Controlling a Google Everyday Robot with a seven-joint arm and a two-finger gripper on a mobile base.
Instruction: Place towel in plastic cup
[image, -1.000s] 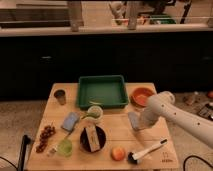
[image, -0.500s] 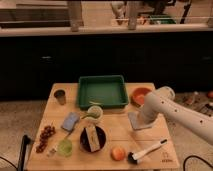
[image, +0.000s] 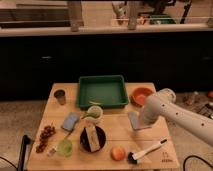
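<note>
A wooden table (image: 107, 131) stands in front of a dark counter front, and the robot's white arm (image: 170, 111) reaches in over it from the right. The gripper (image: 137, 125) is at the arm's low end, a little above the tabletop right of centre, and it is by the grey-blue towel (image: 132, 119). Whether it is open, closed or gripping the cloth cannot be told, since the wrist covers that spot. The towel lies on the table just near of the orange bowl (image: 141, 95) and right of the green tray (image: 102, 91), which takes up the far middle of the table. The light green cup (image: 64, 147), which looks like translucent plastic, stands upright near the near left edge, well apart from the towel and the gripper. Between them sits a black dish (image: 92, 140) with a tan box (image: 91, 137) leaning in it. A white cup (image: 94, 114) with something green at its rim stands just near of the tray. A blue sponge (image: 70, 121) lies to its left, and a small dark cup (image: 60, 96) stands at the far left. A bunch of dark grapes (image: 46, 137) lies along the left edge beside the light green cup. At the near edge are an orange fruit (image: 117, 153) and, to its right, a white-handled brush (image: 147, 151).
</note>
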